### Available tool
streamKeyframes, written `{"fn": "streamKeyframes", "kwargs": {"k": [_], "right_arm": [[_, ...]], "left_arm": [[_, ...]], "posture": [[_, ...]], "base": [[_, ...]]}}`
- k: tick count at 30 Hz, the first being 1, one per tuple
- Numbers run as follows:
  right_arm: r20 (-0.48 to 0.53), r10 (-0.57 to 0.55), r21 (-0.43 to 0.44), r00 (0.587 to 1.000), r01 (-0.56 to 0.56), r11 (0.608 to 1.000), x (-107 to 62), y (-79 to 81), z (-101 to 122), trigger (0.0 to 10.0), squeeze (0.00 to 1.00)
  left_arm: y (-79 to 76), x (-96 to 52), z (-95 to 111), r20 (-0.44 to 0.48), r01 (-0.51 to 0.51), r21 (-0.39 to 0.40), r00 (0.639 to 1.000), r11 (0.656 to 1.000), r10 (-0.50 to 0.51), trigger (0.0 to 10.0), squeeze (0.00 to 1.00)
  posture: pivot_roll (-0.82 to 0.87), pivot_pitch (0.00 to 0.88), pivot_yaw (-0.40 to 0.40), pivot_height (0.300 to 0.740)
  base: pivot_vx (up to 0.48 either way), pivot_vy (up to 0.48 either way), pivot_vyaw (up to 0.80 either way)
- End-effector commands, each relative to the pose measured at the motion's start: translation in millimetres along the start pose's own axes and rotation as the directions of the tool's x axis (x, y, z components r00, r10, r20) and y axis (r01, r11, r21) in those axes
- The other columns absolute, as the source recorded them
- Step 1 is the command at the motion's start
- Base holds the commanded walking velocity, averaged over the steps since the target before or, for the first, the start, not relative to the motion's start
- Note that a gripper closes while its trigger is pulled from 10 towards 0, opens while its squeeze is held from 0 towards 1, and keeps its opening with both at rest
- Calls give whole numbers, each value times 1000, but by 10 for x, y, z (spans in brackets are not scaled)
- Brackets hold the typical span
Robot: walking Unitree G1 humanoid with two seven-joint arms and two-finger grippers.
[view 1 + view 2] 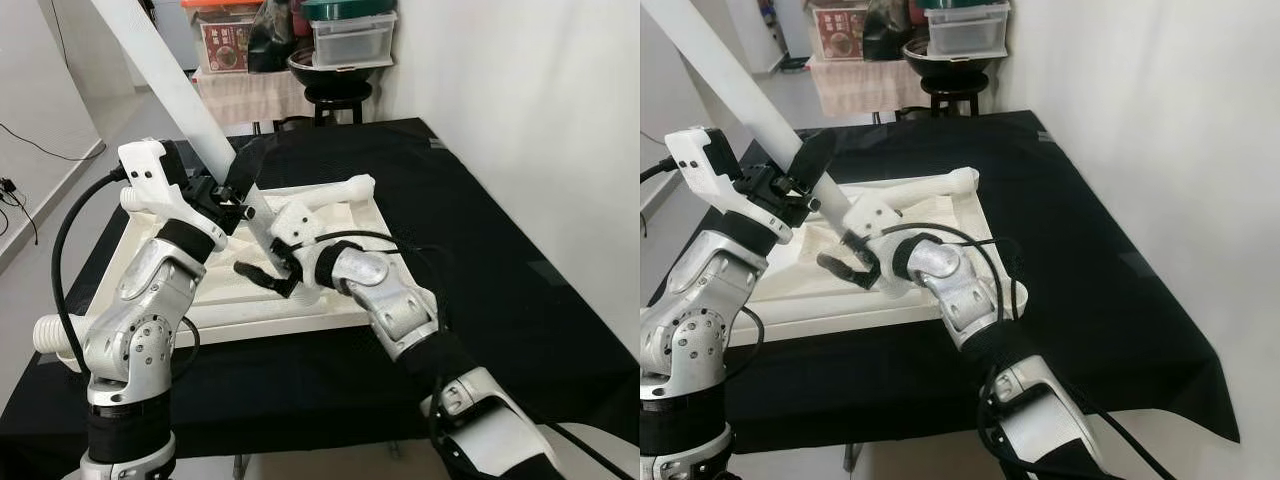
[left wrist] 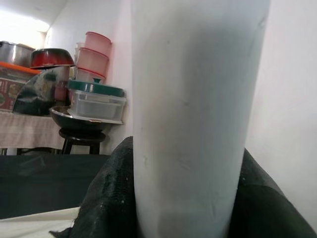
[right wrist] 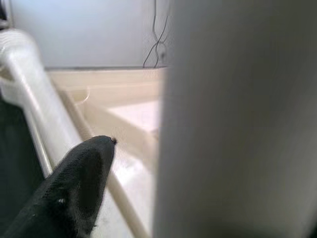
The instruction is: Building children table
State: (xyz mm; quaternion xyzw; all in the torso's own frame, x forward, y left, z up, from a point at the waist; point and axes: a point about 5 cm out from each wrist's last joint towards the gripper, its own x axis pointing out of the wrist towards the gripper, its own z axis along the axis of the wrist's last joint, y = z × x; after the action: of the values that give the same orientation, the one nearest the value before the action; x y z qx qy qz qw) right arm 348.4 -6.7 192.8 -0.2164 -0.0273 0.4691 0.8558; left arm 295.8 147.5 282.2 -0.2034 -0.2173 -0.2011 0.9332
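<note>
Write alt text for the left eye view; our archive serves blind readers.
Two silver robot arms work over an upturned white children's table top on a black cloth. The left claw grips a long white table leg slanting up and away, while the right claw is at the leg's lower end.

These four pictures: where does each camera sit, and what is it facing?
Left eye view: on the head, looking down at the upturned white plastic tabletop; both silver arms show.
Right eye view: the head's other eye, same scene; the left gripper and right gripper meet at the long white table leg.
Left wrist view: looks along the clamped leg; black fingers.
Right wrist view: close beside the leg; one black finger.
All share the leg.
</note>
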Motion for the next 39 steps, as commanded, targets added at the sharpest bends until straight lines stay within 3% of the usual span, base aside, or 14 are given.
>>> {"fn": "streamKeyframes", "kwargs": {"k": [1, 2, 17, 18, 19, 23, 28, 30, 31, 33, 35, 39], "right_arm": [[5, 38, -16, 999, -38, 999, 102, 104, 64, 3725, 0], [7, 24, -7, 1000, -23, 1000, 118, 99, 59, 0, 0], [1, -84, 14, 997, 84, 996, 126, -40, 21, 0, 0], [3, -91, 20, 996, 91, 996, 121, -51, 15, 0, 0], [5, -106, 38, 994, 106, 994, 109, -75, 3, 0, 0], [6, -139, 77, 990, 138, 987, 79, -128, -23, 0, 0], [-10, -282, 242, 959, 276, 930, -78, -405, -112, 0, 0], [-10, -282, 242, 959, 276, 930, -78, -405, -112, 0, 0], [-22, -342, 291, 940, 333, 897, -150, -526, -144, 0, 0], [-29, -369, 315, 929, 359, 878, -182, -581, -160, 0, 0], [-56, -494, 390, 868, 474, 790, -312, -798, -193, 0, 0], [-63, -518, 403, 853, 496, 769, -337, -835, -200, 0, 0]], "left_arm": [[-151, 71, 35, 26, 85, -35, 996, 996, -84, 0, 0], [-165, 83, 42, 29, 92, -39, 995, 995, -91, 0, 0], [-227, 120, 33, 34, 117, -68, 993, 991, -115, 0, 0], [-219, 119, 33, 37, 106, -61, 994, 992, -104, 7922, 16], [-222, 106, 37, 40, 121, -61, 992, 991, -119, 10000, 1000], [-180, 86, 53, 45, 106, -50, 994, 993, -104, 10000, 1000], [164, -2, 268, 100, -39, 4, 994, 999, 38, 10000, 1000], [164, -2, 268, 100, -39, 4, 994, 999, 38, 10000, 1000], [239, -49, 346, 108, -56, 38, 993, 998, 52, 10000, 1000], [267, -70, 375, 108, -62, 56, 993, 997, 56, 10000, 1000], [196, -137, 284, 10, 13, 186, 1000, 983, -15, 10000, 1000], [168, -151, 253, -10, 35, 191, 999, 981, -34, 10000, 1000]], "posture": [[-78, 0, 58, 740], [-76, 0, 59, 740], [-77, 0, 66, 740], [-76, 0, 67, 740], [-76, 0, 67, 740], [-76, 0, 67, 740], [-71, 0, 68, 740], [-71, 0, 68, 740], [-71, 0, 68, 740], [-71, 0, 68, 740], [-63, 0, 64, 740], [-63, 0, 64, 740]], "base": [[0, 0, 0], [0, 0, 0], [0, 0, 0], [0, 0, 0], [0, 0, 0], [0, 0, 0], [0, 0, 0], [0, 0, 0], [0, 0, 0], [0, 0, 0], [0, 0, 0], [0, 0, 0]]}}
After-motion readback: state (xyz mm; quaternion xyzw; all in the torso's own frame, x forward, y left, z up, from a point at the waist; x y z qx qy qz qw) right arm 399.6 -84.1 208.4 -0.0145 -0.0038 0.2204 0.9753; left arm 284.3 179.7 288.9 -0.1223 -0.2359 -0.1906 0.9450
